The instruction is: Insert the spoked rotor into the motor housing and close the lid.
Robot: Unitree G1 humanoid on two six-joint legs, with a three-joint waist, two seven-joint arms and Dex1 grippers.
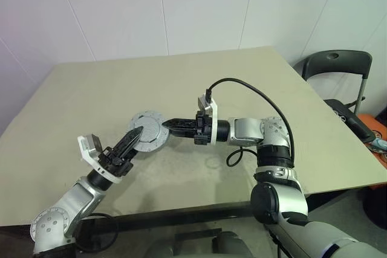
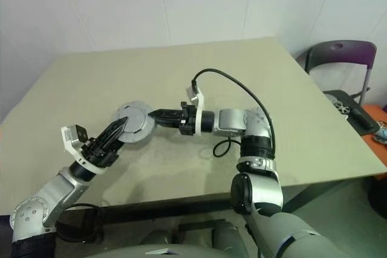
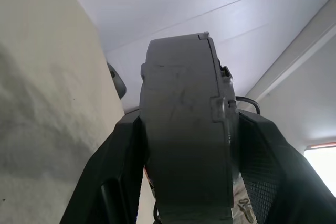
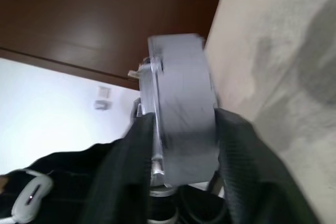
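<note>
The round grey metal motor housing (image 1: 149, 130) was held up above the pale, flat bench (image 1: 284, 107), between the two arms. It looked like one thick closed disc with a grey notched lid (image 4: 148, 114) on one face. The spoked rotor could not be seen — it may have been inside, but that was hidden.

The left pincer (image 1: 132, 139) had its two black fingers on either side of the disc, grasping its edge from the robot's left. The right pincer (image 1: 171, 126) reached in level from the other side, and its fingers also sat on both faces of the same disc. So both pincers were clamped on the one part at once.

This looked like a pass from one pincer to the other, or a squeeze to seat the lid. To do it well, one pincer should hold firm before the other lets go — never both loose together, or the heavy disc could drop onto the bench. The disc should stay flat between the fingers, not tipped. If the lid needs pressing shut, push evenly across its face so the notched edge sits straight all the way round.

A dark chair (image 1: 336, 64) stood past the bench's far right corner.
</note>
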